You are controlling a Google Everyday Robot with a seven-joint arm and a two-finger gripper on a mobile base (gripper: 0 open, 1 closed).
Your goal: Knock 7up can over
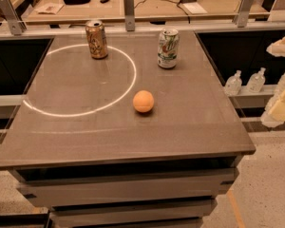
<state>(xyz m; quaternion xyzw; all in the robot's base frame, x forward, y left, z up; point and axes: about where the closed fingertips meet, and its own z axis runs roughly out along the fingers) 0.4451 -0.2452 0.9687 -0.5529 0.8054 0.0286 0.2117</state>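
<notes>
**7up can (168,48) upright at the back of the surface (190,122), tool (279,109) off its right edge**
From your left: a brown-gold can (96,39) on a white ring, a matte orange ball (143,101), then the glossy cylindrical 7up can, long axis vertical. It lies left of the cream tool and farther back. The tool is wide open.

The grey tabletop (85,137) carries an upright 7up can (168,48), a brown-gold can (96,39) and an orange ball (143,101). The gripper (279,111) hangs beyond its right edge.
</notes>
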